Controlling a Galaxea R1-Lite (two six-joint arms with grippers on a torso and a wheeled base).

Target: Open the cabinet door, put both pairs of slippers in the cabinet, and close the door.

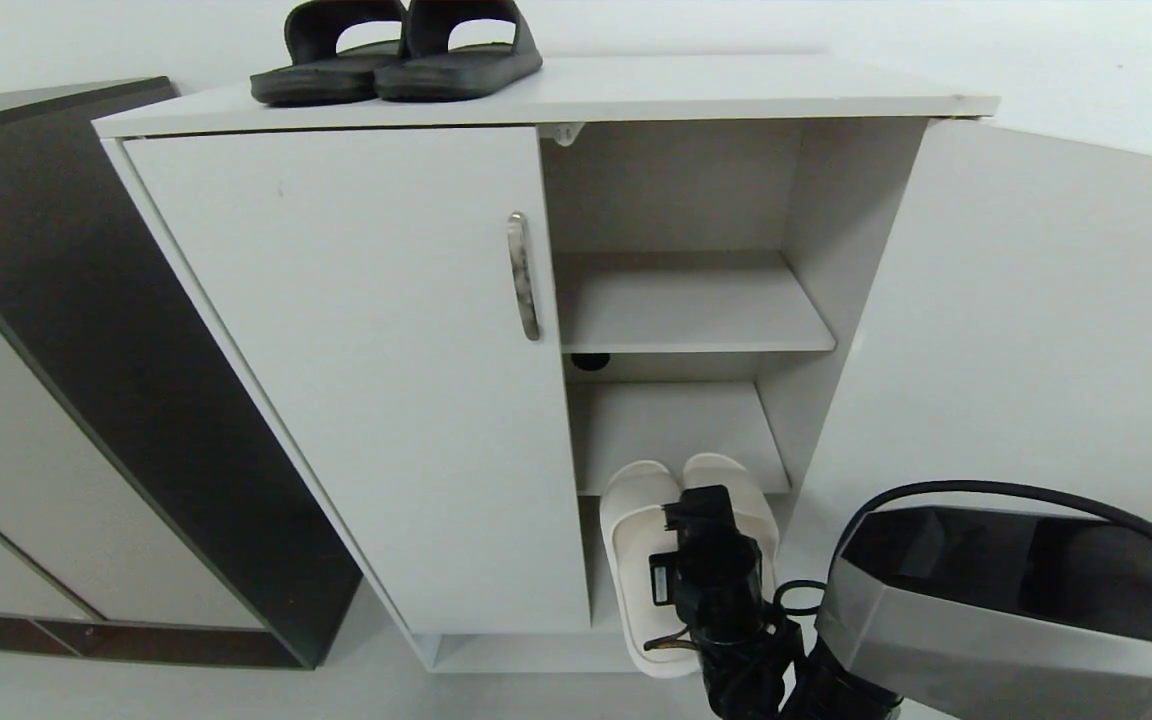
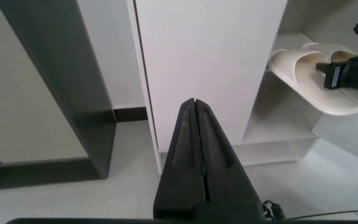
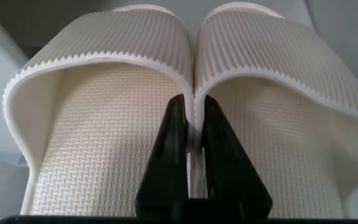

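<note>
The right gripper (image 3: pixel 193 102) pinches the inner rims of the cream ribbed rubber slippers (image 1: pixel 626 530) together, so both carry as one, at the mouth of the white wooden cabinet's (image 1: pixel 736 90) middle compartment; the black rubber slide slippers (image 1: pixel 396 60) wait on top; the left gripper (image 2: pixel 194 106) hangs low, fingers pressed together, holding nothing.

The setting reads as a home entryway or hall, or a room set up like one. A low white shoe cabinet (image 1: pixel 736 95) stands against a plain white wall (image 1: pixel 1086 60). Its left door (image 1: pixel 356 380) is shut and has a curved metal handle (image 1: pixel 523 276). Its right door (image 1: pixel 1036 350) is swung open on bare white shelves (image 1: pixel 696 310). A pair of black slide slippers (image 1: pixel 396 55) sits on top, and a pair of cream ribbed slippers (image 1: pixel 636 540) is at the mouth of the middle compartment. A tall dark-edged unit (image 1: pixel 136 380) stands beside the cabinet, a dark skirting strip (image 2: pixel 129 114) runs along the wall's foot, and the floor (image 1: pixel 186 690) is smooth pale grey.
</note>
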